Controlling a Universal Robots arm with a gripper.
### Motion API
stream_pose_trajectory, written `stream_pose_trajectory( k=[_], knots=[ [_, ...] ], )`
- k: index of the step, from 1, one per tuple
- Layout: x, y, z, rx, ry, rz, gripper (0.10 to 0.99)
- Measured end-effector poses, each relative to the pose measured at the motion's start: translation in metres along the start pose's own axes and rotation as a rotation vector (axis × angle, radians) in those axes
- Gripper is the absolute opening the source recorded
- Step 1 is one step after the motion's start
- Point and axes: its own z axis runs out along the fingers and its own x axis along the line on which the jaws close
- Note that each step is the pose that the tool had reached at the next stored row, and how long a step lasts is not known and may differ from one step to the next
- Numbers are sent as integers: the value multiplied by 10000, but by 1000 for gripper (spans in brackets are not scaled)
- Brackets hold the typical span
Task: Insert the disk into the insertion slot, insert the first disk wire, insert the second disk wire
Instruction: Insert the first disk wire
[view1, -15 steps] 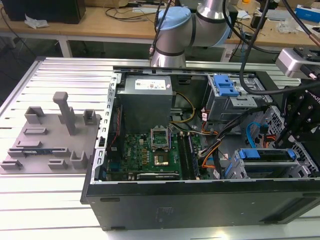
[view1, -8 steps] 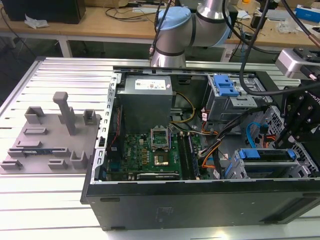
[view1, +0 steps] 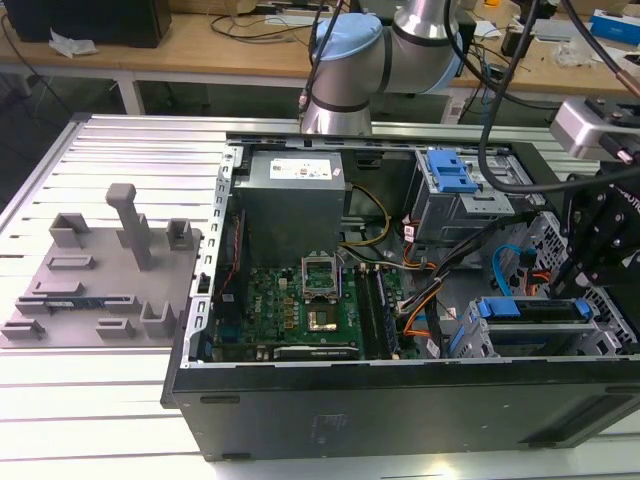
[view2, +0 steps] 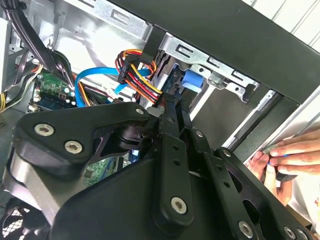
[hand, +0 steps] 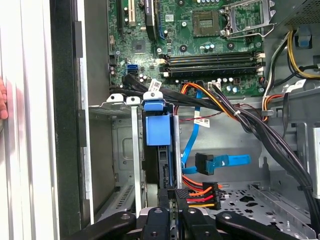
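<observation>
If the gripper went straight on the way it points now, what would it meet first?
Most likely the first disk wire, whose plug end lies right at the tip of the gripper, then the disk standing in the insertion slot just beyond. Depth is hard to judge, so they may already touch.

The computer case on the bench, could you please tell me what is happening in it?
The robot arm reaches into the computer case. The disk already sits in the insertion slot. The claw is at the first disk wire by the disk's end, while the second disk wire hangs unplugged.
</observation>
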Motion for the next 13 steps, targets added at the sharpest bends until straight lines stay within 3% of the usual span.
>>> stream_pose_trajectory(
  k=[13],
  knots=[
    [1, -1, 31, 0, -1, 0, 165]
  ],
)
